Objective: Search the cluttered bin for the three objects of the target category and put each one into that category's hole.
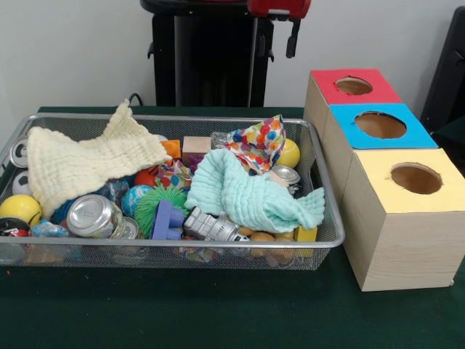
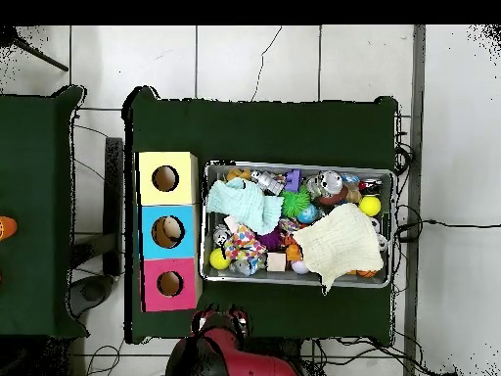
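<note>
The wire mesh bin (image 1: pixel 320 243) stands on the green table, full of clutter; it also shows in the overhead view (image 2: pixel 387 176). One polka-dot cloth (image 1: pixel 259 141) sticks up at the bin's far side, behind the mint-green cloth (image 1: pixel 251 193). A second polka-dot piece (image 1: pixel 173 174) lies half buried near the middle. In the overhead view polka-dot cloth (image 2: pixel 243 241) lies beside the mint cloth (image 2: pixel 243 204). A third piece is not visible. The yellow-faced cube's hole (image 1: pixel 415 178) (image 2: pixel 164 178) is nearest the camera. My gripper (image 1: pixel 289 33) is drawn back high behind the bin, near the robot's base (image 2: pixel 223 319).
A cream waffle cloth (image 1: pixel 80 163) (image 2: pixel 341 245) covers the bin's left part. Cans (image 1: pixel 93 216), balls (image 1: pixel 19 209), a green spiky ball (image 1: pixel 151 203), blocks and a toy robot (image 1: pixel 211 227) fill the bin. The blue-faced cube (image 1: pixel 380 125) and red-faced cube (image 1: pixel 354 86) stand behind the yellow one.
</note>
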